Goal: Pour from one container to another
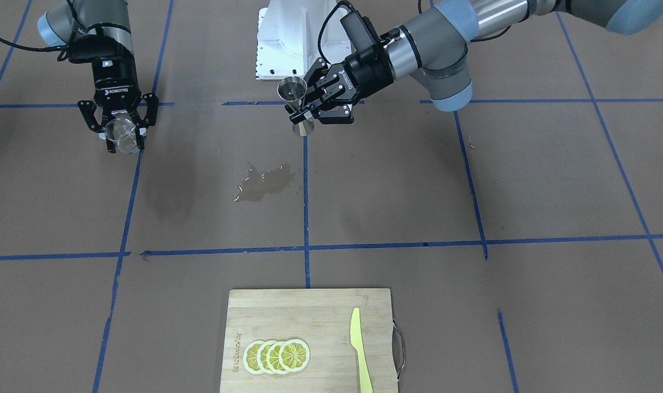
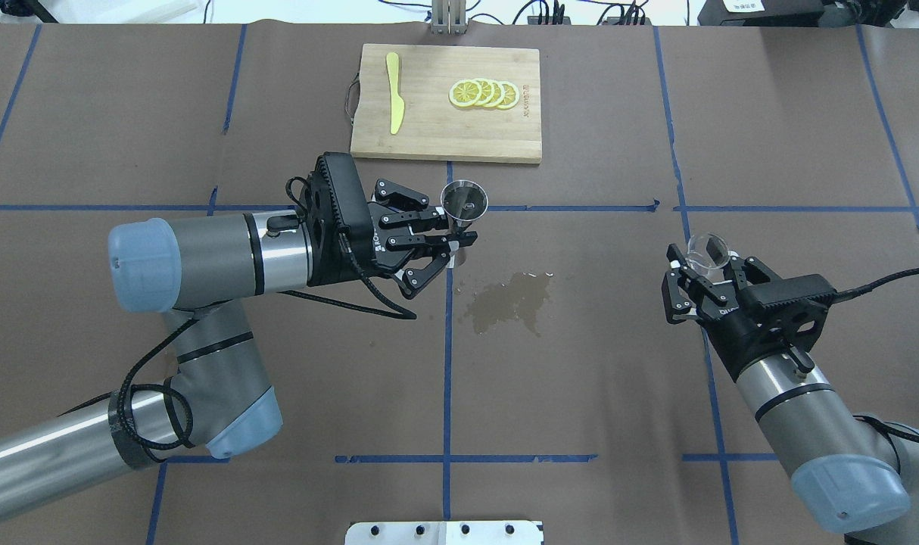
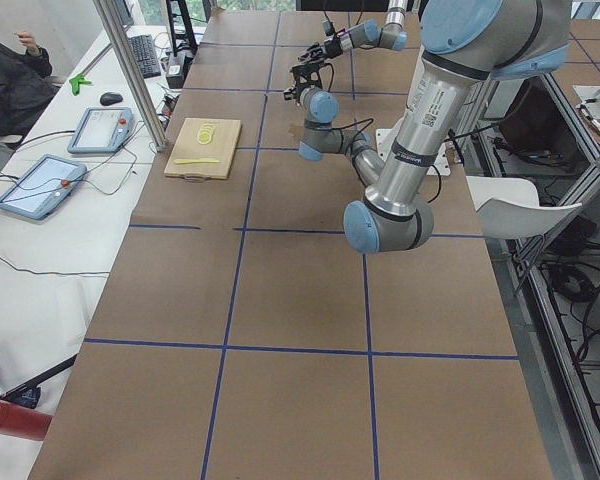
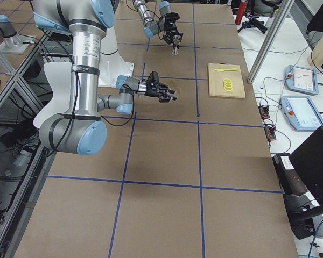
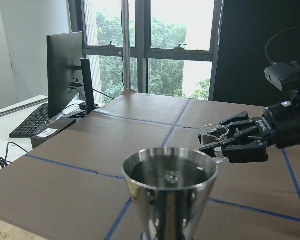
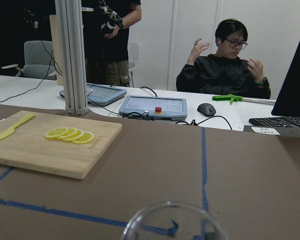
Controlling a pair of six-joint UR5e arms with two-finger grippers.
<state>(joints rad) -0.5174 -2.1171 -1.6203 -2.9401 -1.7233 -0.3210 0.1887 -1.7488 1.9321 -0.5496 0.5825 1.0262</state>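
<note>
The left pincer (image 2: 459, 238) is clamped on the narrow waist of the small silvery steel hourglass jigger (image 2: 464, 206), holding it upright and clear of the brown paper-covered table (image 2: 580, 378) with its blue tape grid. The jigger hangs near the middle, just beside a dark wet patch (image 2: 509, 303) on the paper. Well apart from it, the right pincer (image 2: 703, 266) is closed around the small clear glass cup with a pouring lip (image 2: 707, 252), also lifted off the table (whether any liquid sits in either vessel cannot be told). At the far edge lies a bamboo cutting board (image 2: 429, 140) carrying a row of overlapping lemon slices (image 2: 484, 93) and a yellow plastic knife (image 2: 394, 102).
</note>
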